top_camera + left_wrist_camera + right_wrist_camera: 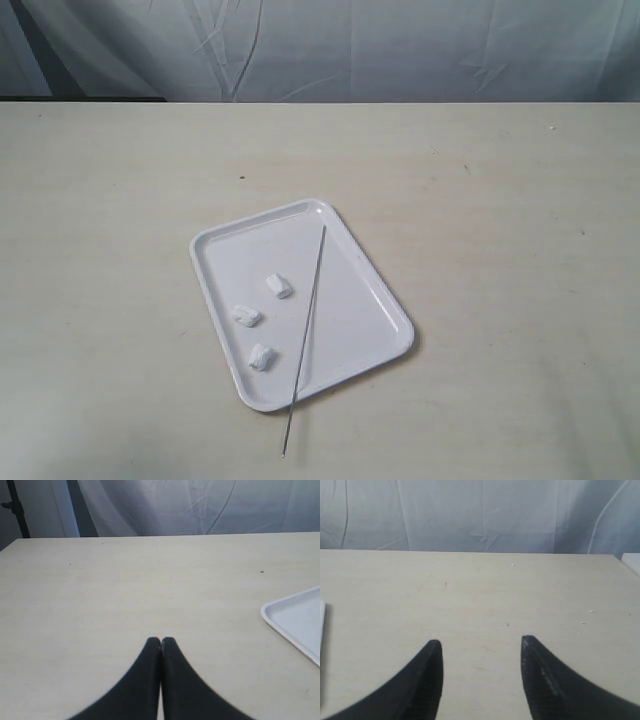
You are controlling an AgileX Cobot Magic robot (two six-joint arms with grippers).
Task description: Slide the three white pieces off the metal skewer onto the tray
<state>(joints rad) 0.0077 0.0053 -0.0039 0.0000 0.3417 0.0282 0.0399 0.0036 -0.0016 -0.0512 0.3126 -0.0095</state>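
The tray point(352, 300) sits slantwise in the middle of the counter point(500, 250), a glossy white rectangle with rounded corners and a low raised rim. The metal skewer point(305, 340) lies bare along it, a thin straight grey rod. One tip rests near the far rim, and the other pokes out over the near rim onto the counter. The three white pieces are all off the rod and lie loose on the tray floor on the skewer's left, each apart from the others: one point(279, 286) farthest back, one point(246, 316) close to the left rim, one point(262, 357) nearest the front. They are small, blocky and slightly lumpy. The counter is matt pale beige with a few dark specks, and a creased whitish cloth point(400, 50) hangs behind it. The left hand point(160, 641) hovers over bare counter, its smooth black tapered fingers pressed together and holding nothing, a corner of the tray point(295, 615) off to one side. The right hand point(481, 641) has its black fingers point(432, 655) spread well apart and empty
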